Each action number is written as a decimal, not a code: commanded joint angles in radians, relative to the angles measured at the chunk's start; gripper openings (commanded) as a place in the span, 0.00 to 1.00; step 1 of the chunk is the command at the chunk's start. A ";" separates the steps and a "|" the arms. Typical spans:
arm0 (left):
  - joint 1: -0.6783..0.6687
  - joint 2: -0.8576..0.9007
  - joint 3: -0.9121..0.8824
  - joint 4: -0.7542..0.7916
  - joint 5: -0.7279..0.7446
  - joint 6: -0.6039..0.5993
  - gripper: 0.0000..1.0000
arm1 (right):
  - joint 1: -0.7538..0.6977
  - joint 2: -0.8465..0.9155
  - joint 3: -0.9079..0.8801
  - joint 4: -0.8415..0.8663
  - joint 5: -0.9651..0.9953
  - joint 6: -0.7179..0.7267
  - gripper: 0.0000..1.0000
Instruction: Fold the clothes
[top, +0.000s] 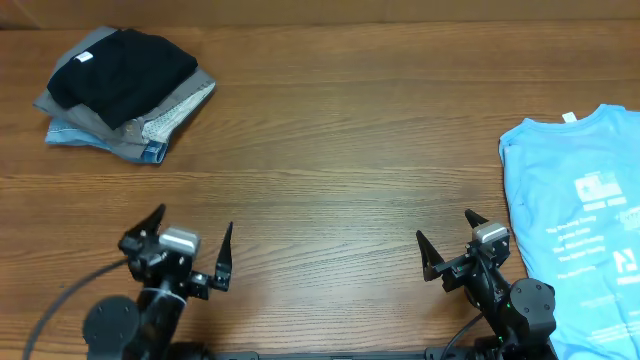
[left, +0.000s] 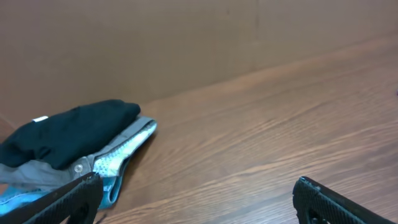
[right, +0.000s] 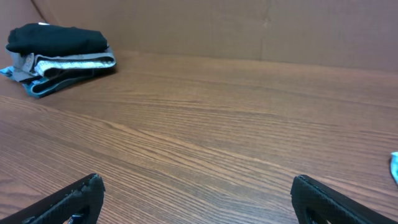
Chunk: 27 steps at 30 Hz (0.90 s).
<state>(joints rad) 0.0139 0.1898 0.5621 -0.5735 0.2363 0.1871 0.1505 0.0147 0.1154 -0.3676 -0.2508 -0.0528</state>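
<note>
Wooden worktop (top: 340, 130), brown grain, shows in all three views.

Light blue T-shirt (top: 575, 220) with white print lies spread flat at the right edge, just beside the right arm. Only the overhead view shows it properly, and even there the frame cuts off its right side and hem. The right wrist view catches just a pale blue sliver at its right border.

Pile of folded garments (top: 150, 125) sits at the far left corner, well apart from both arms. Black T-shirt (top: 120, 72) lies folded on top, over grey and blue layers I cannot identify. Both wrist views show the pile side-on.

Left tool (top: 195, 222): fingers spread wide, gripping nothing. Right tool (top: 444, 226): likewise spread and empty. Wrist views show only the fingertips, in the bottom corners.

White neck label (top: 85, 58) on the black shirt; too small to read.
</note>
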 joint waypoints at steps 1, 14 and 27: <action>0.013 -0.113 -0.124 0.045 0.012 0.014 1.00 | -0.002 -0.012 -0.005 0.003 0.003 0.005 1.00; 0.012 -0.187 -0.466 0.338 0.027 -0.038 1.00 | -0.002 -0.012 -0.005 0.003 0.003 0.005 1.00; 0.012 -0.186 -0.496 0.368 0.024 -0.038 1.00 | -0.002 -0.012 -0.005 0.003 0.003 0.005 1.00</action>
<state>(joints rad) 0.0158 0.0158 0.0719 -0.2115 0.2516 0.1604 0.1505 0.0147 0.1154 -0.3676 -0.2512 -0.0521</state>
